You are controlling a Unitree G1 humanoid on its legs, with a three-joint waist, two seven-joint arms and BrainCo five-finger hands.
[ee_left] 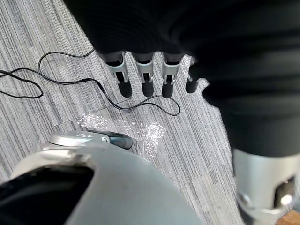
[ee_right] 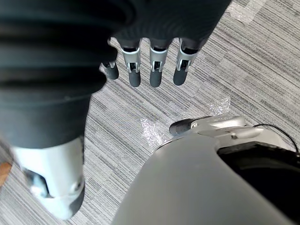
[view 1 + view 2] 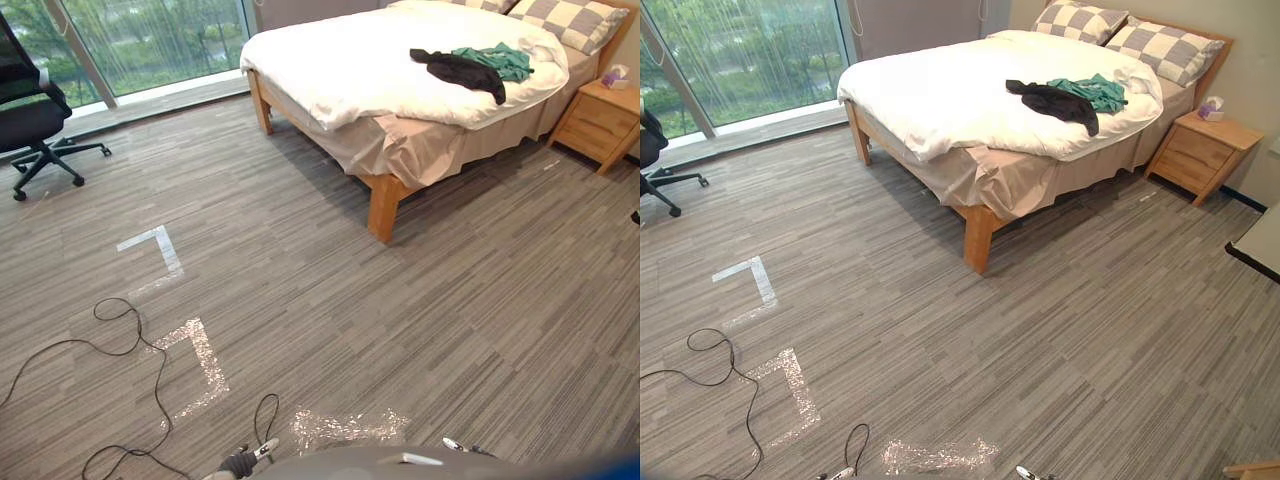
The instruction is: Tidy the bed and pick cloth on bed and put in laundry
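Silver, dark-tipped fingers on the left hand [image 1: 146, 77] hang straight down and loose with nothing in them. The right hand [image 2: 156, 65] is the same deal: relaxed, fingers in a row, empty. That makes sense, since both arms just dangle at the sides and there's nothing within reach to grab.

Under them is grey striped carpet [image 3: 400, 330] with some shiny tape corners [image 3: 160, 250] stuck on it. My guess is they mark a start spot.

Looking out from there, the bed [image 3: 383, 205] sits well apart from the robot, across open floor. The stuff to collect is on it: a black cloth [image 3: 465, 72] and a green cloth [image 3: 497, 60], touching each other in a heap on the white duvet [image 3: 350, 60], near the checked pillows [image 3: 575, 20]. The duvet looks rumpled and droops unevenly over the near side, so the tidying isn't done either.

A wooden nightstand [image 3: 600, 120] with a tissue box [image 3: 614, 76] stands just beside the head end. An office chair [image 3: 30, 110] is off by the window [image 3: 130, 40].

I'd say the task hasn't really begun. The first thing it calls for is walking up to the near side of the bed.
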